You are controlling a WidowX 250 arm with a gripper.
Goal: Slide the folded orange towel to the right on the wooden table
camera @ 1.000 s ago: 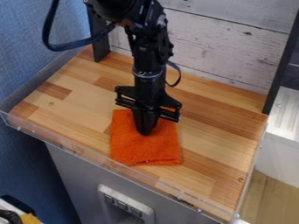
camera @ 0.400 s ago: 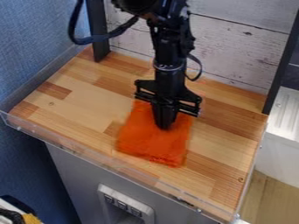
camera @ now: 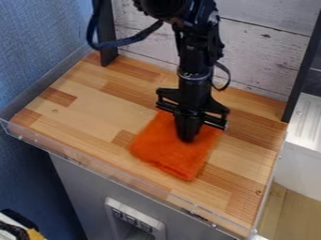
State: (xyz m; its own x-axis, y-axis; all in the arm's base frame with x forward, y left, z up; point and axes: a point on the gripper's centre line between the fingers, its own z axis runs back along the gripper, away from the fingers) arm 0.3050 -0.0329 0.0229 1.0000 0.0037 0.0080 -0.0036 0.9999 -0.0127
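Hand, closed together, touches the orange cloth on a clear-rimmed wooden counter.

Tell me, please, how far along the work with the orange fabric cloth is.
The cloth has already turned and shifted rightward in the picture on the brown wooden tabletop. In hand: the black robot gripper is down on its upper part. Probably left: moving clear.

A lab-like robot station: pale planks behind the jaws, a clear-edged wooden bench beneath them, a panelled grey cabinet lower down.
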